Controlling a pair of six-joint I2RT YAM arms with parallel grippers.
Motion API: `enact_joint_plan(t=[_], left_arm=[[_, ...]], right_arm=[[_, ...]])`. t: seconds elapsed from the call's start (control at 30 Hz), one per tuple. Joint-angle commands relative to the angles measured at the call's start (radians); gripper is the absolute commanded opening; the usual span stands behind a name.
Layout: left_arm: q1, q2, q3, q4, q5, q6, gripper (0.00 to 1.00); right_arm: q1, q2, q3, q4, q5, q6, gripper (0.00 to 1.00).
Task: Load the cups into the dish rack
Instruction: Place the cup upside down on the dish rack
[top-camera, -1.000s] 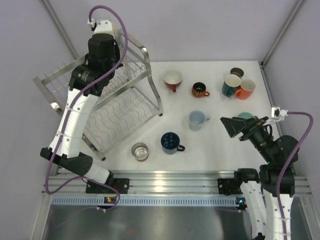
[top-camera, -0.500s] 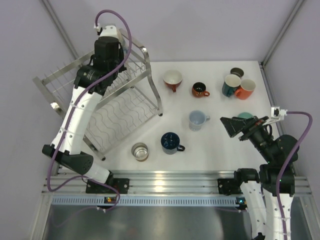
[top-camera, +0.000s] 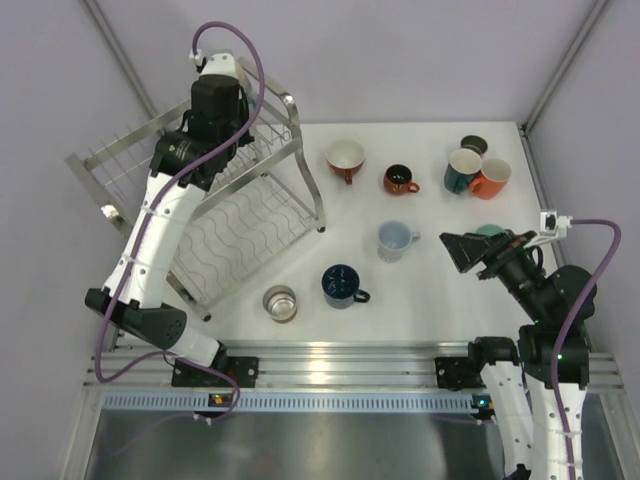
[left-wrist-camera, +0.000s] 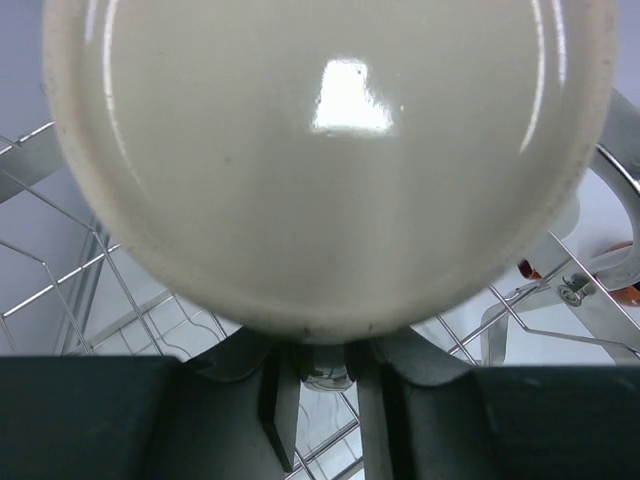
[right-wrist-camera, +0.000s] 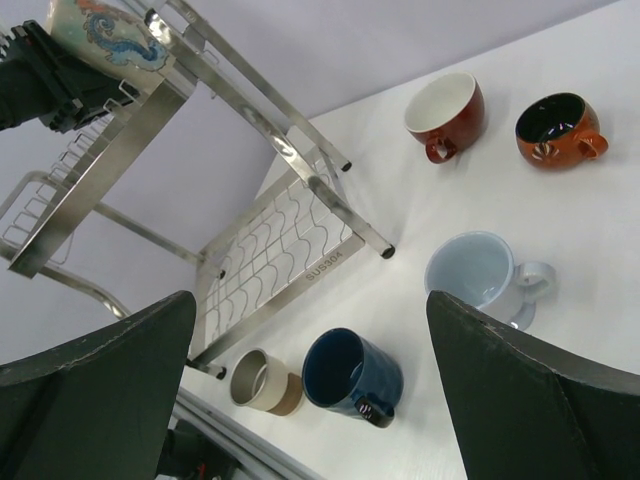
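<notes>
My left gripper (left-wrist-camera: 325, 375) is shut on a tall beige cup (left-wrist-camera: 320, 160), whose glossy side fills the left wrist view. From the right wrist view that beige cup (right-wrist-camera: 100, 30) shows a blue pattern and hangs over the upper tier of the dish rack (right-wrist-camera: 290, 230). In the top view the left gripper (top-camera: 215, 110) covers the cup above the steel dish rack (top-camera: 300, 170). My right gripper (top-camera: 470, 252) stands open and empty at the table's right. On the table stand a red cup (top-camera: 345, 157), a small brown cup (top-camera: 400, 180), a pale blue cup (top-camera: 396, 240) and a navy cup (top-camera: 342, 285).
A teal cup (top-camera: 462, 170), an orange cup (top-camera: 491, 178) and a dark cup (top-camera: 474, 146) cluster at the back right. A mint cup (top-camera: 490, 232) sits just beside the right gripper. A metal-lined cup (top-camera: 280, 303) lies by the rack's front corner. Grey walls enclose the table.
The left arm has shifted slightly to the right over the rack's upper tier, still holding the beige cup. The right arm and the cups on the table have not moved.
</notes>
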Motion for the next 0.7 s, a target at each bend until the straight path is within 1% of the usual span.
enact_joint_plan(t=[0.0,0.07,0.17,0.47,0.6,0.67], left_arm=[[0.006,-0.040,0.016,0.132,-0.015,-0.003,0.31],[0.006,-0.041,0.016,0.132,-0.015,-0.001,0.37],[0.006,-0.046,0.018,0.133,-0.012,0.001,0.39],[0.006,-0.069,0.009,0.135,0.035,0.001,0.40],[0.006,-0.083,-0.001,0.136,0.103,-0.001,0.40],[0.006,-0.086,-0.007,0.138,0.167,0.002,0.40]], right_arm=[[0.009,0.012,0.016,0.008,0.009,-0.014,0.99],[0.010,0.011,0.014,0.008,0.009,-0.016,1.00],[0.010,0.014,0.013,0.008,0.010,-0.017,1.00],[0.010,0.012,0.011,0.010,0.009,-0.019,1.00],[0.010,0.012,0.003,0.008,0.009,-0.019,1.00],[0.010,0.011,0.005,0.008,0.007,-0.019,0.99]])
